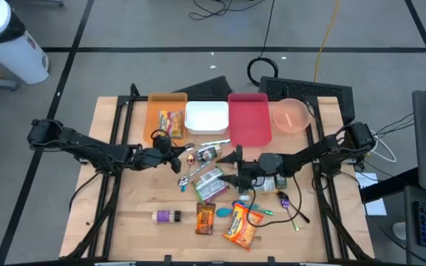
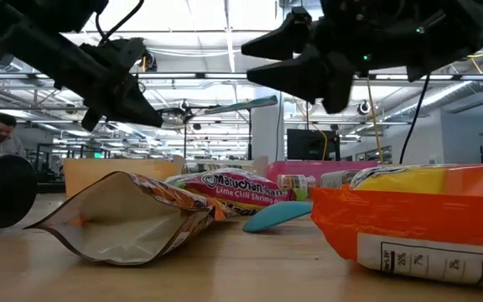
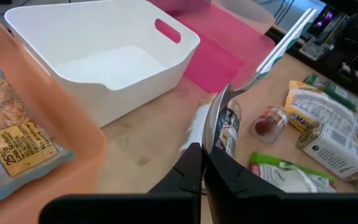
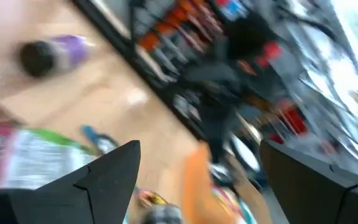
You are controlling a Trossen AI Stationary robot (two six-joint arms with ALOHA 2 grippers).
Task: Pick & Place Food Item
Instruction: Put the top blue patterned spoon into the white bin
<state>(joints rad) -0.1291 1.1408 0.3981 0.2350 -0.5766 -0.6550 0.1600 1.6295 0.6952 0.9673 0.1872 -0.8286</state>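
My left gripper [image 3: 202,167] is shut on a metal spoon [image 3: 263,59] with a pale teal handle. It holds the spoon in the air near the white bin [image 1: 206,118], and also shows in the high view [image 1: 176,157] and the low view [image 2: 159,119]. My right gripper [image 1: 231,158] is open and empty above the food items at the table's middle; it also shows in the low view [image 2: 248,67] and the right wrist view [image 4: 204,180]. An orange bin [image 1: 167,118] holds a snack bag [image 3: 11,134]. A green-and-white packet [image 1: 211,185] lies flat below the right gripper. My left gripper pinches the spoon's bowl [image 3: 215,127] between its two fingers at the bowl's near edge. The bowl stands on edge and the handle [image 2: 233,106] reaches on past the fingers, roughly level. The spoon is lifted clear of the table.
A pink tray [image 1: 249,117] and a pink bowl [image 1: 291,116] stand at the back right. A small jar [image 1: 209,153], a black-capped bottle [image 1: 167,216] with a purple label, a brown packet [image 1: 205,219], an orange chip bag [image 1: 242,227] and cables [image 1: 291,207] lie on the table's middle and near part.
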